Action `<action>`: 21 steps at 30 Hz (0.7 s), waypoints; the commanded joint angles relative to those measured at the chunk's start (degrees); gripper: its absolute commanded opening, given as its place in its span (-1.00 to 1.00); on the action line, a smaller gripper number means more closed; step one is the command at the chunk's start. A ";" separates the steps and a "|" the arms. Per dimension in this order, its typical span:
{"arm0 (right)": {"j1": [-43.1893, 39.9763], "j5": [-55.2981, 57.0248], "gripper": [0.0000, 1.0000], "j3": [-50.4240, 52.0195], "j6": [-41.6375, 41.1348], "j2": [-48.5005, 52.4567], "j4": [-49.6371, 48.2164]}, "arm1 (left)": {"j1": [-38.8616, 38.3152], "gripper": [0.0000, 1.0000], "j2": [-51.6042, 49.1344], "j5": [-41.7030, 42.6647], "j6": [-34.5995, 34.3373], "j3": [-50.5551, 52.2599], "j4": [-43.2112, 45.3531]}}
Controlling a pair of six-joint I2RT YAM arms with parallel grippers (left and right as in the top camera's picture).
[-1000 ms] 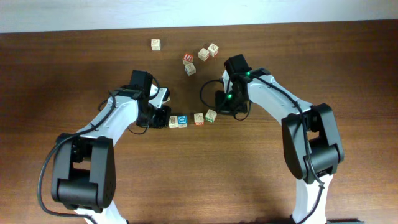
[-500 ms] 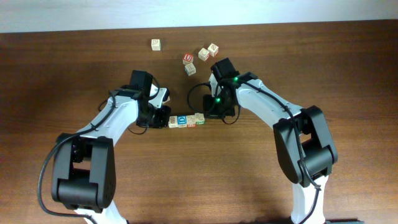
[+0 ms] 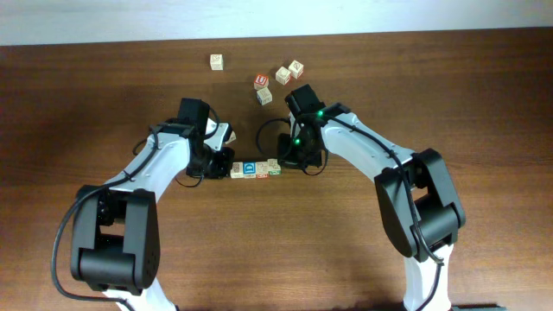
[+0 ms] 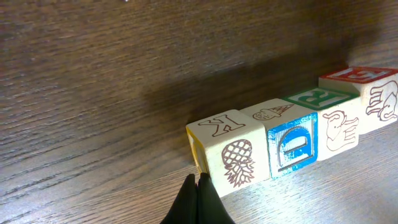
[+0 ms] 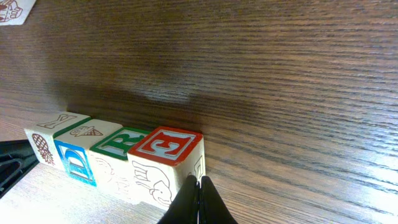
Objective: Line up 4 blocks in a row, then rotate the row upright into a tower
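Four blocks lie touching in a row in the middle of the table. From left to right in the overhead view they are a pale K block (image 3: 238, 170) (image 4: 230, 149), a blue D block (image 3: 251, 169) (image 4: 291, 142), a green R block (image 3: 263, 168) (image 5: 118, 151) and a red E block (image 3: 274, 166) (image 5: 165, 158). My left gripper (image 3: 223, 164) (image 4: 199, 180) is shut, with its tip against the K block's outer end. My right gripper (image 3: 289, 160) (image 5: 200, 182) is shut too, and its tip touches the red E block's outer side. Neither holds anything.
Several loose cubes lie at the back: a pale one (image 3: 216, 61), a red-faced one (image 3: 262, 80), a pale one (image 3: 264, 96) and two more (image 3: 282, 75) (image 3: 296, 68). Both arms reach in from the front edge.
My right gripper has moved left and pushed the two right-hand blocks against the others, so the spread-out blocks now form one tight row. The left gripper has stayed at the row's left end.
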State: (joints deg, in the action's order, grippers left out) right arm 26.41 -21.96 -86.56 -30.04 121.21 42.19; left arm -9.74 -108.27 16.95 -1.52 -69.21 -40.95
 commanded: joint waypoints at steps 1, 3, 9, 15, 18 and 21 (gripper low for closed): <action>0.96 -0.39 -0.92 0.00 -0.50 1.33 0.07 | -0.39 -1.00 -0.37 0.63 -0.37 -0.90 0.66; 0.96 -0.55 -0.91 0.00 -0.48 1.33 0.26 | -0.39 -1.00 -0.37 0.61 -0.37 -0.90 1.27; 0.96 -0.57 -0.92 0.00 -0.52 1.33 0.63 | -0.39 -1.00 -0.39 -0.90 -0.33 -0.90 1.68; 0.96 -0.55 -0.91 0.00 -0.50 1.33 0.81 | -0.39 -0.62 -0.39 -3.80 0.09 -0.90 1.44; 0.96 -0.55 -0.91 0.00 -0.52 1.33 0.87 | -0.35 -0.57 -0.39 -5.49 0.09 -0.90 1.66; 0.96 -0.55 -0.91 0.00 -0.52 1.33 0.85 | -0.33 -0.90 -0.39 -5.46 0.11 -0.90 2.75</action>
State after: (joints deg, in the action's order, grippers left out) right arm 26.74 -22.15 -86.54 -30.26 121.27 43.11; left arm -9.85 -108.27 11.94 -1.56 -69.23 -39.13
